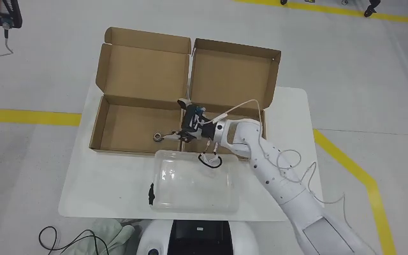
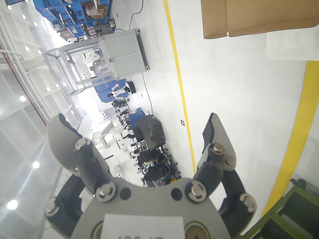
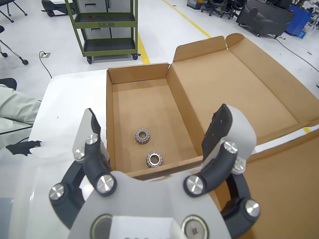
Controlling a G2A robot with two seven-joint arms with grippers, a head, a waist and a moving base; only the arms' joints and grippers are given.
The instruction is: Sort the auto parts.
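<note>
Two metal bearings (image 3: 142, 136) (image 3: 154, 159) lie on the floor of the left cardboard box (image 3: 139, 100), near its corner. One bearing (image 1: 156, 135) also shows from above. My right gripper (image 3: 157, 120) (image 1: 175, 134) hangs open and empty above the wall between the left box (image 1: 127, 124) and the right box (image 1: 233, 76), fingers pointing over the bearings. My left gripper (image 2: 135, 125) is open and empty, off to the side of the table, with floor beyond it.
A clear plastic bin (image 1: 194, 182) stands on the white table (image 1: 83, 185) in front of the boxes, with a small black piece (image 1: 151, 193) at its left side. Both box lids lie open toward the back. A green cart (image 3: 107, 18) stands on the floor beyond the table.
</note>
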